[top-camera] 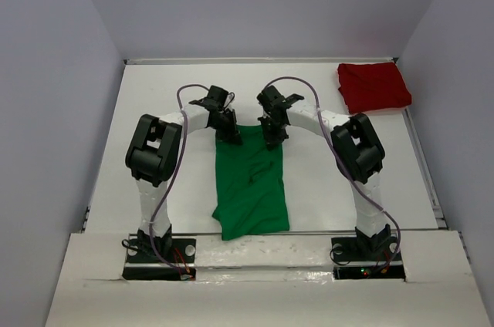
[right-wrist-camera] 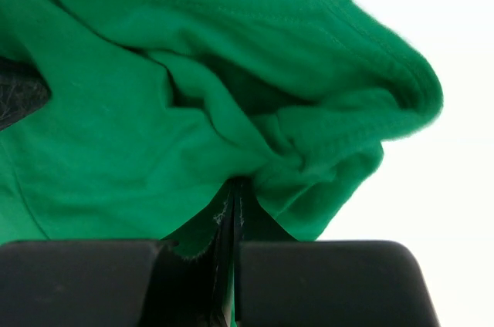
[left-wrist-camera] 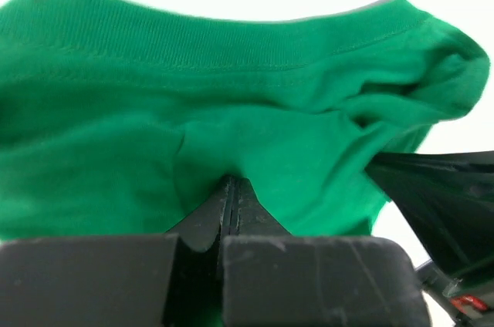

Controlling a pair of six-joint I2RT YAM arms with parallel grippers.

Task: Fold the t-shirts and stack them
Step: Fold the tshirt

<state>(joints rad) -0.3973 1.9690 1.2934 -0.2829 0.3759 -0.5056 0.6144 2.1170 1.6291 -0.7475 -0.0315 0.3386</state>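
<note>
Jaws on my left gripper were pressed together, and a fold of the green t-shirt was pinched between their tips. Just past those tips the cloth bulged up in a soft mound. A stitched hem ran across the top of the mound, and a bunched corner curled over to the right. Just beside that corner, on the right, sat the dark body of my right gripper. It was closed the same way, pinching a crumpled gather of the same shirt, and a rolled hem hung over to the right of its tips.

From above, the two grippers stood side by side at the far edge of the green shirt, the left one on its left corner and the right one on its right corner. I could not tell whether that edge was lifted or lay flat. From the grippers the shirt ran back toward my bases as a long, narrow, lightly wrinkled strip between my two arms. It ended at the near edge of the white table.

Beyond my right gripper and off to its right, the dark red t-shirt lay folded in the far corner of the table, well apart from the green one.
</note>
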